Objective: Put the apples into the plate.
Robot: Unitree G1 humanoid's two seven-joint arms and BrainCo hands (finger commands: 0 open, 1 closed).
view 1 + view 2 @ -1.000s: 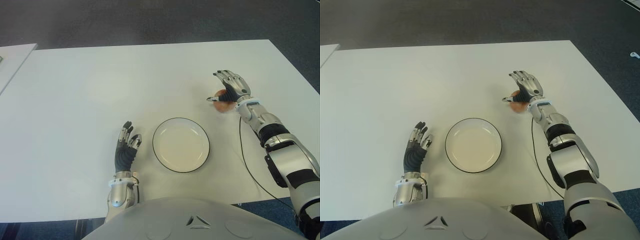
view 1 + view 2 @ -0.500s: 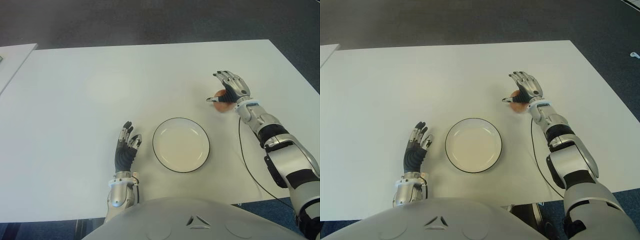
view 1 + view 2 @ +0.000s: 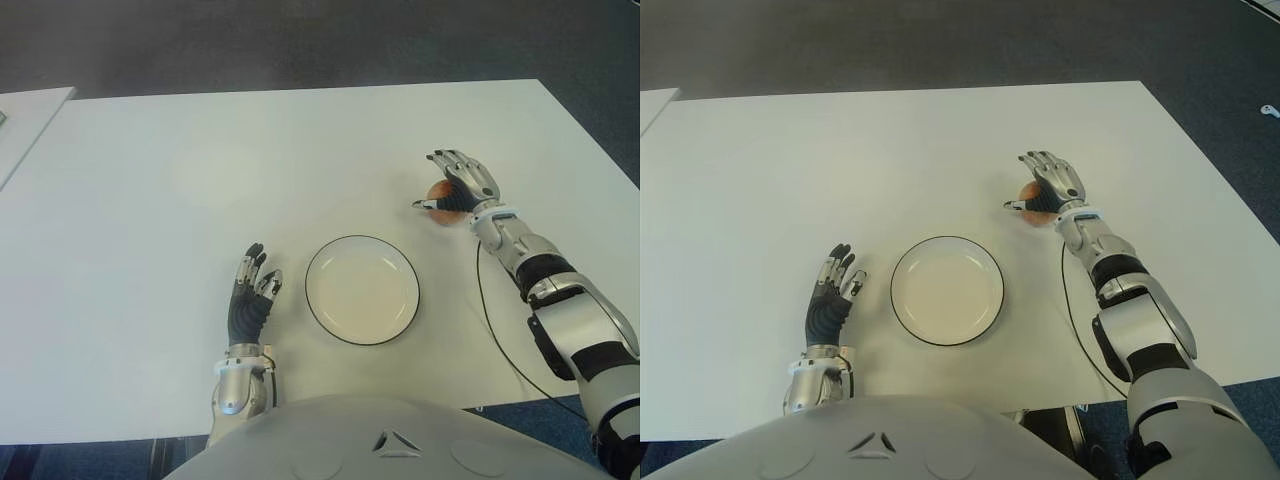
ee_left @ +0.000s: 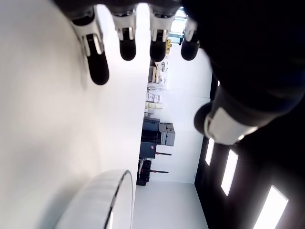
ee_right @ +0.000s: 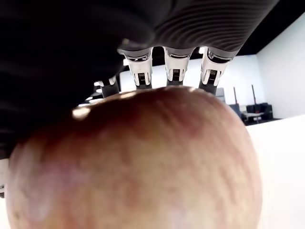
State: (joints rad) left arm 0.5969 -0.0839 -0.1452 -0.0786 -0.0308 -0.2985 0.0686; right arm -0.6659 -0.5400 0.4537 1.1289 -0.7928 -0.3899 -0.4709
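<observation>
Lowered right hand [image 3: 460, 187], white table [image 3: 150, 200]

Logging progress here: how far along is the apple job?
Nothing is done yet: the plate holds nothing. In hand: the right hand is over the one visible apple, fingers not yet closed. Left: grasp, carry, place. The left hand shows left of the plate.

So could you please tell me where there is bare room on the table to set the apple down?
The plate is empty. The table is bare beyond the left hand and between the plate and the far edge. The only crowded spot is the right hand over the apple.
</observation>
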